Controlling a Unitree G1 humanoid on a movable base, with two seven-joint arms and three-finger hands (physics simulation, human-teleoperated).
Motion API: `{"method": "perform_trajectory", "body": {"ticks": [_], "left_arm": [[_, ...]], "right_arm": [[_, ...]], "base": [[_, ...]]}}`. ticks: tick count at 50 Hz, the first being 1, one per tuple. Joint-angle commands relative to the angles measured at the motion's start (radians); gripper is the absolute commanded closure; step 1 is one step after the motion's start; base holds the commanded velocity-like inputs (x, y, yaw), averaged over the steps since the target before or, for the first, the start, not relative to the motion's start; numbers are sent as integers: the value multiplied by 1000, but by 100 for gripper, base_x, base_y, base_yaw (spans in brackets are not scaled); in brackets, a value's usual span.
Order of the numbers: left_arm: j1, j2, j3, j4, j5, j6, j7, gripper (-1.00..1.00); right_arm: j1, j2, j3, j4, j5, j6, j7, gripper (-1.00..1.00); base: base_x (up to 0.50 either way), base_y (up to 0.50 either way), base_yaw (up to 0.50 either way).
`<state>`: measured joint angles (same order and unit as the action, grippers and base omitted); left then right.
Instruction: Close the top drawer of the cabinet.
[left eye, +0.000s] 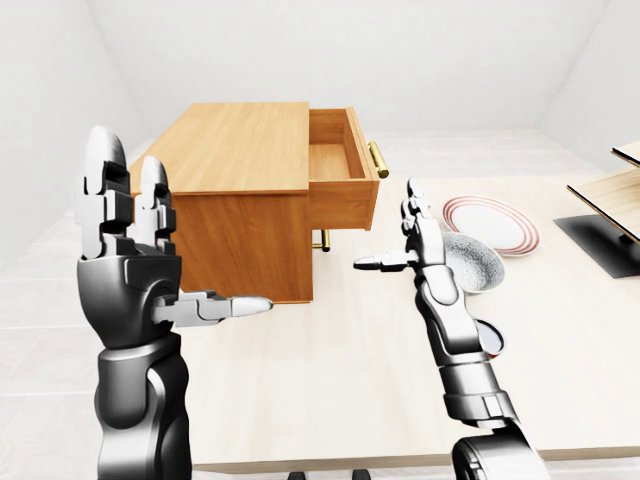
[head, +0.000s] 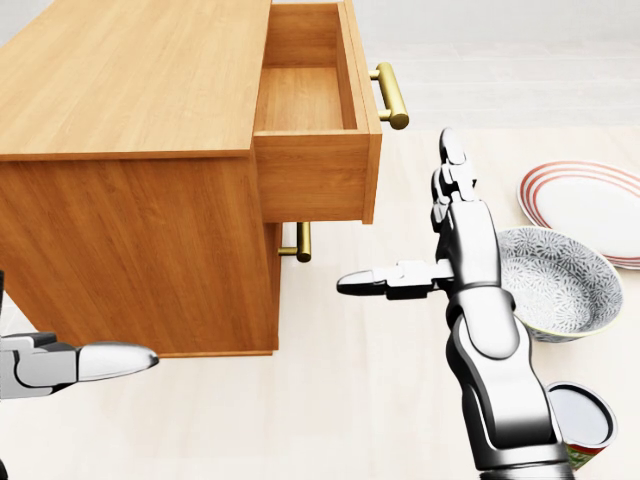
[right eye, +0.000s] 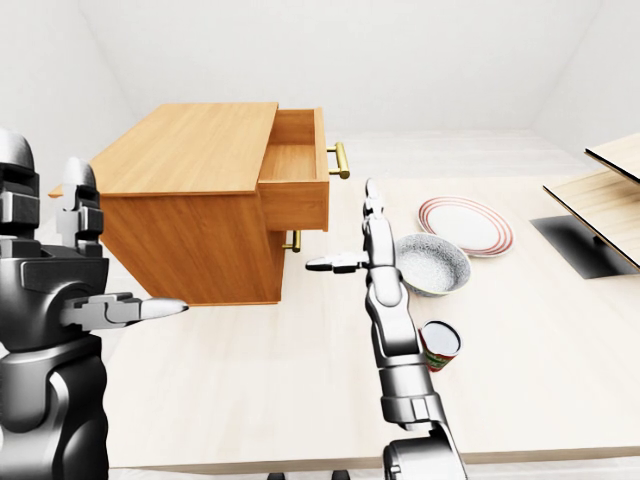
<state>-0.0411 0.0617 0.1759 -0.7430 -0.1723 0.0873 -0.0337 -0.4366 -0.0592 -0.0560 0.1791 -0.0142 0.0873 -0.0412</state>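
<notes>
- Right hand (head: 440, 240) is spread wide, its two long fingers (head: 452, 165) pointing toward the top of the head view and its thumb (head: 375, 282) sticking out sideways toward the light wooden cabinet (head: 140, 170); it holds nothing and touches nothing.
- That hand stands on the right of the cabinet in the head view, just apart from the pulled-out top drawer (head: 315, 120), with its fingertips below the drawer's brass bar handle (head: 391, 95).
- Left hand (left eye: 135, 260) is raised on the left of the cabinet in the left-eye view, also wide open and empty, fingers upright and thumb pointing toward the cabinet's side wall without meeting it.
- Pulled well out of the cabinet's right end, the top drawer shows a bare wooden inside; its front panel hangs clear of the cabinet body.
- Beneath the open drawer, a second brass handle (head: 302, 242) of the lower drawer shows, that drawer lying flush in the cabinet.
- On the pale wooden tabletop (head: 350, 400), to the right of the cabinet past the right arm, sit a grey patterned bowl (head: 560, 280), a white plate with red rings (head: 590, 205) and a small can with a red-and-green label (right eye: 440, 345).
</notes>
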Motion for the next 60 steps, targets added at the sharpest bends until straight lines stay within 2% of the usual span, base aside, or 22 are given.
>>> {"method": "perform_trajectory", "body": {"ticks": [1, 9, 26, 45, 60], "left_arm": [[4, 0, -10, -1, 7, 0, -3, -100], [5, -3, -11, 1, 11, 0, -6, -100], [5, -4, -16, 3, 18, 0, -10, -100], [7, -6, -18, 0, 19, 0, -11, -100], [12, -7, -16, 14, 20, 0, -18, -100]], "right_arm": [[-89, -7, -5, 118, 9, 0, -21, -100], [-97, -11, 3, 55, 10, 0, -23, -100], [-54, 20, 55, -314, -32, 0, -1, -100], [-99, 34, 34, -54, -27, 0, -3, -100], [-129, 51, 57, 5, -37, 0, -13, -100]], "base": [[0, 0, 0], [0, 0, 0], [0, 0, 0], [0, 0, 0], [0, 0, 0]]}}
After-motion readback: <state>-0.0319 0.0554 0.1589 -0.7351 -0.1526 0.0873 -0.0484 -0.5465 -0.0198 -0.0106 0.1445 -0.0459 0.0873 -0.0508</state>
